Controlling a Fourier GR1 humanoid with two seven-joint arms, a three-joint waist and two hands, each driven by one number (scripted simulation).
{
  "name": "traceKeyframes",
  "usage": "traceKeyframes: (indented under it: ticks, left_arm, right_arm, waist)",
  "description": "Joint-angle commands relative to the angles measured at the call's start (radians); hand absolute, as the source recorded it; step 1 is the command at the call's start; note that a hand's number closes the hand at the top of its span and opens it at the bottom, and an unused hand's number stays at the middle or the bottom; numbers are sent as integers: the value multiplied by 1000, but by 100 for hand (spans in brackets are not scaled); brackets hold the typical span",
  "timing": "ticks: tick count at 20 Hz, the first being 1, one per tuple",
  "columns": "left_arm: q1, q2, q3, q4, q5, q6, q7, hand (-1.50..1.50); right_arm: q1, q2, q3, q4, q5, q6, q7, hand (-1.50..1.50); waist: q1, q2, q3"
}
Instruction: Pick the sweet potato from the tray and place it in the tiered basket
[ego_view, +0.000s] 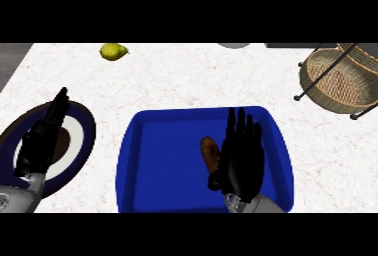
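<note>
White counter (184, 80): open right hand (242, 157) over tray (159, 165) beside sweet potato (210, 151), holding nothing.

On the white worktop (184, 75), the right hand (241, 160) hovers with straight fingers over the blue tray (159, 165), just beside the sweet potato (210, 152) (partly hidden); the tiered basket (339, 80) stands far right.

One head view looks steeply down onto the counter (184, 75).
</note>
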Motion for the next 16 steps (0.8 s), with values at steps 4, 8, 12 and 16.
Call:
traceKeyframes:
  ticks: [4,8,12,16]
  left_arm:
    - [-37,-22,8,55,-11,-12,-27,0]
    - [-43,-38,-8,33,-29,-2,-8,0]
    - [-4,-34,5,48,-16,-32,-48,0]
    - [-55,-42,17,93,-24,-34,-35,0]
  right_arm:
    - [-70,50,0,59,-21,190,285,-150]
    - [-65,50,-1,103,-29,160,286,-150]
    - [-44,51,15,119,-11,160,287,-150]
    - [-64,51,32,118,8,219,287,-150]
  waist:
    - [2,5,3]
    - [13,3,4]
    - [16,3,4]
    - [3,4,3]
